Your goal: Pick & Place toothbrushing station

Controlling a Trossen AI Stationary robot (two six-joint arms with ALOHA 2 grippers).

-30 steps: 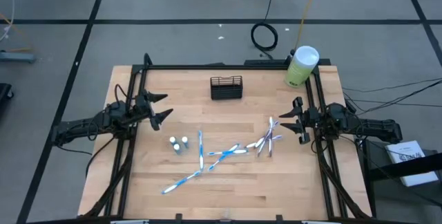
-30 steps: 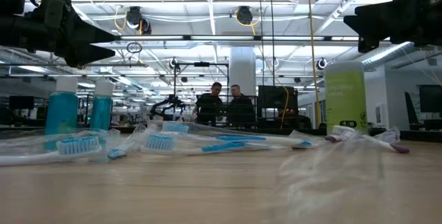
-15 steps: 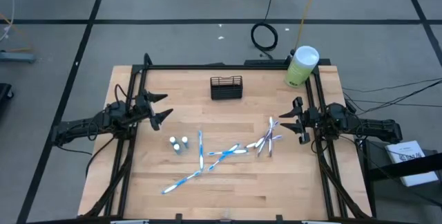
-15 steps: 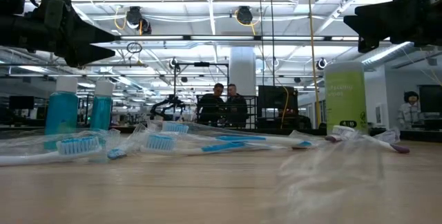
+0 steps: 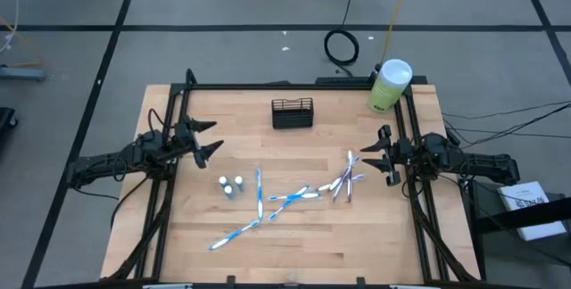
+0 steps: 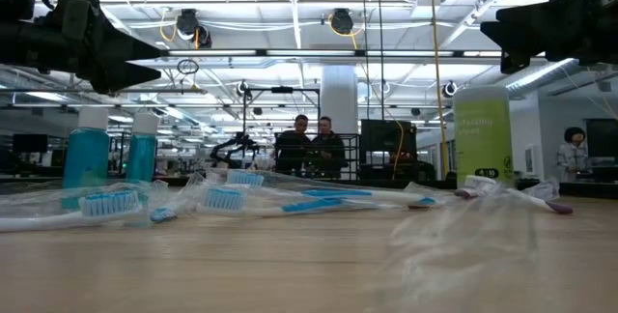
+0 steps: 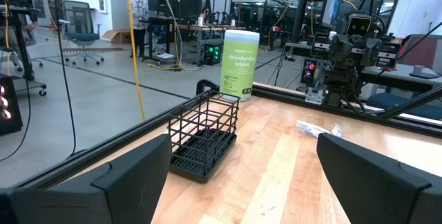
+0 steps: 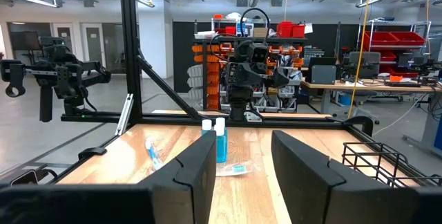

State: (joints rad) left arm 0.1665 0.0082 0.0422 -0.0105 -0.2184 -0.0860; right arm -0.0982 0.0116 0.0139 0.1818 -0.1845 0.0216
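While nothing is yet lifted, I judge the job barely begun: my left pincer (image 5: 207, 140) hangs at the table's nine o'clock edge, fingers spread and pinching nothing, and the whole pick and place is left to do. Just inward of it, toward seven o'clock of the table's middle, three small bottles (image 5: 232, 185) stand together, and from there a scatter of wrapped toothbrushes (image 5: 287, 197) runs across the near half, from six o'clock out toward four o'clock. The station (image 5: 293, 112), a black wire basket, sits upright by itself at twelve o'clock near the far edge, touching nothing; from my left wrist it lies ahead with bare wood all round it, and it looks empty, though I cannot see its floor clearly. Between my left pincer and the station the board is free, so I judge a straight path from nine toward twelve is open, and only the black frame rail (image 5: 268, 85) along the far edge limits how far I can swing beyond the basket. Farther right, a pale green canister (image 5: 389, 86) stands at the one o'clock corner, well apart from the station. My right pincer (image 5: 384, 155) waits at three o'clock, also spread and holding nothing, with the rightmost toothbrushes just beside it, so that side has less room to sweep low. The near edge at six o'clock is bare of things past the brushes.
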